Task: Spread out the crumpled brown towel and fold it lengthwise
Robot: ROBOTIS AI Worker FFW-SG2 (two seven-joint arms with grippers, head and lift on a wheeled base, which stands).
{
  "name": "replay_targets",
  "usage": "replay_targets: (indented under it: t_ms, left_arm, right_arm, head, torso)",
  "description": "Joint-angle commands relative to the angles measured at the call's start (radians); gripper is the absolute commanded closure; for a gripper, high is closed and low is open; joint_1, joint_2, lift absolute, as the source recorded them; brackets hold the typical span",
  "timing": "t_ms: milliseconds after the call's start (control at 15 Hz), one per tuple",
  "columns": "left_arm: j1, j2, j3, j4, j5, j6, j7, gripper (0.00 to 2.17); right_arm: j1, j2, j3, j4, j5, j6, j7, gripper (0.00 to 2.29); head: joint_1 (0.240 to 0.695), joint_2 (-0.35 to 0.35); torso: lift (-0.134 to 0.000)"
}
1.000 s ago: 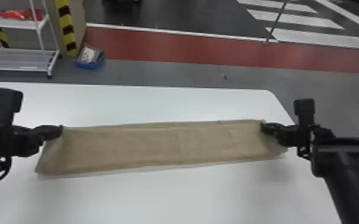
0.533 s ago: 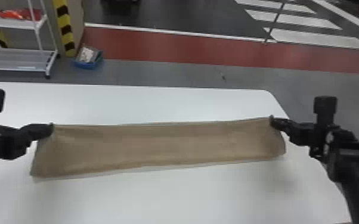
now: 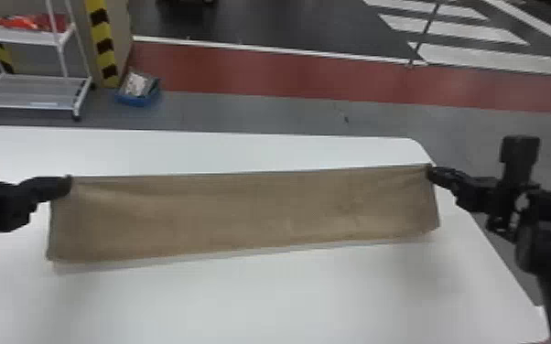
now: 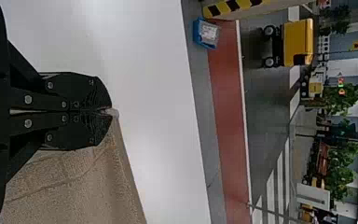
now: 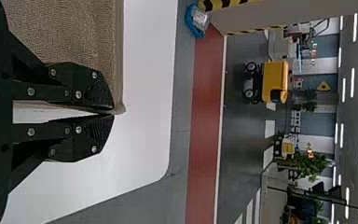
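Brown towel (image 3: 242, 215) stretched in a long band across a white surface (image 3: 288, 297), its far edge taut between two grippers. To lay it well, both grippers should pull outward evenly and lower together, so the band lands straight and the slight ripples near the corners flatten. The left gripper (image 3: 67, 180) is pressed together on one far corner; the right gripper (image 3: 431, 171) pinches the other, its fingers meeting at the tips.

Your brown towel (image 3: 251, 210) spreads in a long, narrow band over the white desk (image 3: 265, 297), far edge drawn nearly straight, faint creases near both ends, left end looking deeper.
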Motion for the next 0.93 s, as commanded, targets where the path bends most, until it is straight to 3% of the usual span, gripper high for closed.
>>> replay_targets:
  t_ms: [0,267,333,400,467,533,600,867]
  left_arm:
    - [-0.052,-0.006,-0.034,0.057,-0.015,-0.009,0.003,1.35]
    - [-0.115,-0.018,-0.148,0.175,-0.084,-0.082,0.038,1.32]
    - [-0.124,-0.021,-0.171,0.195,-0.103,-0.101,0.051,1.13]
    - [-0.127,-0.023,-0.191,0.213,-0.107,-0.153,0.061,1.1]
    - [-0.127,-0.026,-0.2,0.224,-0.113,-0.18,0.065,0.78]
    - [-0.129,-0.027,-0.206,0.229,-0.118,-0.183,0.068,0.19]
    - [-0.13,-0.027,-0.211,0.229,-0.129,-0.193,0.083,0.0]
    - [-0.11,-0.017,-0.203,0.2,-0.133,-0.239,0.141,0.01]
  right_arm:
    - [-0.04,0.002,0.021,0.032,0.008,-0.003,-0.003,1.0]
    - [-0.077,0.002,0.081,0.125,0.029,-0.049,-0.021,0.99]
    - [-0.08,0.002,0.091,0.141,0.037,-0.068,-0.026,0.93]
    - [-0.083,0.002,0.105,0.164,0.043,-0.095,-0.038,0.79]
    - [-0.097,0.002,0.117,0.184,0.063,-0.095,-0.041,0.4]
    - [-0.097,0.002,0.125,0.19,0.078,-0.098,-0.052,0.06]
    - [-0.097,0.002,0.131,0.19,0.086,-0.101,-0.061,0.0]
    - [-0.063,0.004,0.099,0.152,0.074,-0.123,-0.093,0.06]
  head:
    - [0.695,-0.201]
    - [0.695,-0.196]
    - [0.695,-0.197]
    - [0.695,-0.197]
    - [0.695,-0.199]
    - [0.695,-0.204]
    - [0.695,-0.207]
    - [0.695,-0.212]
  torso:
    - [-0.123]
    - [-0.123]
    - [-0.123]
    - [-0.123]
    - [-0.123]
    - [-0.123]
    - [-0.123]
    - [-0.123]
